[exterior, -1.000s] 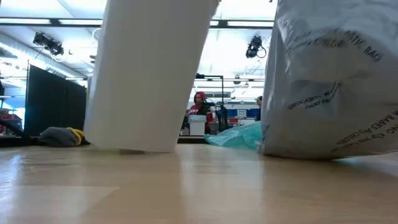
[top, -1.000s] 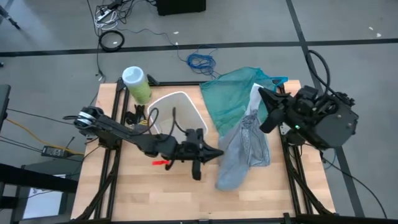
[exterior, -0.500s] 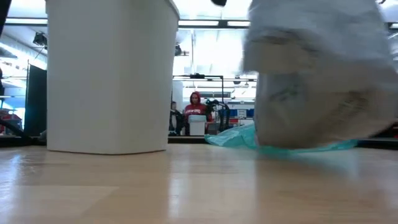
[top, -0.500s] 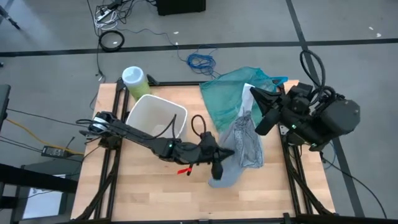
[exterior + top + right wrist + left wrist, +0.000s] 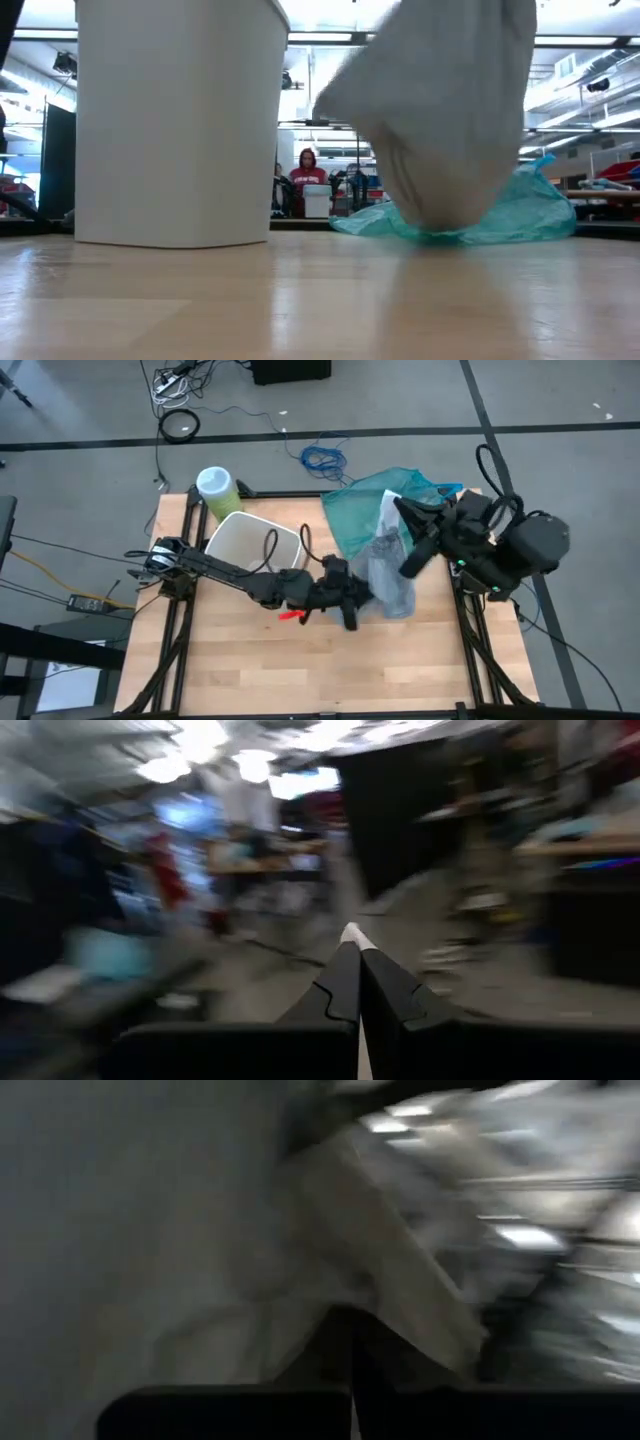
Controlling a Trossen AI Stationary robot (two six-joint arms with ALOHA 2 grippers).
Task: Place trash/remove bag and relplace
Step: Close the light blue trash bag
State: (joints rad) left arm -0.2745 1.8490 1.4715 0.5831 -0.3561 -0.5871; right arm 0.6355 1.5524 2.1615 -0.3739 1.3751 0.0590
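Left claw [image 5: 362,600] raised over the middle of the tabletop [image 5: 250,670], clamped on the lower edge of the bag [image 5: 390,565]. Right claw [image 5: 398,510] raised near the far right corner, pinched on the bag's upper end; a sliver of white film caught between its closed tips in the right wrist view [image 5: 357,942]. Bag stretched between the two claws, pale grey and crinkly, hanging as a sagging lump with its bottom near the wood in the low view [image 5: 440,130]. Behind it and partly under it, a teal bag [image 5: 365,510] spread over the far right of the tabletop and past its edge. White bin [image 5: 252,545] upright to the left of the bag, just behind the left arm, apart from the bag. Green roll [image 5: 218,495] at the far left corner. Something small and red [image 5: 291,615] beside the left arm's wrist. No scraps of trash discernible. A person in a red hood [image 5: 306,170] seated far off in the room.
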